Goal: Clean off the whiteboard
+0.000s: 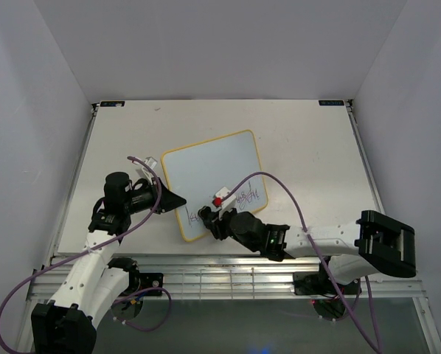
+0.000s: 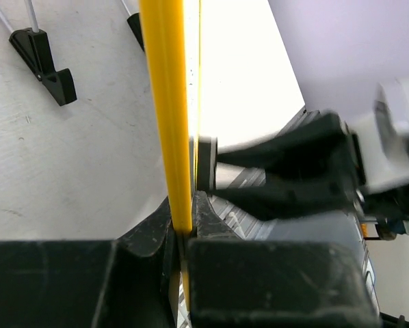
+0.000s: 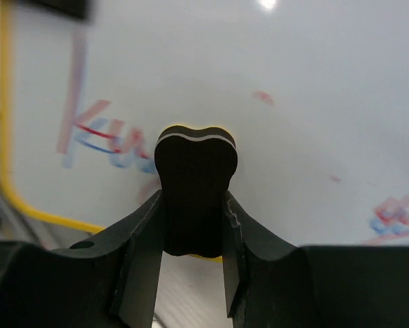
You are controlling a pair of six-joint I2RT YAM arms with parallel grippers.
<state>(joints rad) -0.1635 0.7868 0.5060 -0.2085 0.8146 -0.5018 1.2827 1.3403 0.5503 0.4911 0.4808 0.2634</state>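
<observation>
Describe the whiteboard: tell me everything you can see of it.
The whiteboard is a glossy white rectangle with rounded corners and a thin yellow frame, propped up skewed near the middle of the table. Its far part is blank; smeared red and blue handwriting sits along the near edge. Two small black feet show beside the frame. The left gripper is shut on its left frame edge, and the right gripper holds a black eraser against its surface.
</observation>
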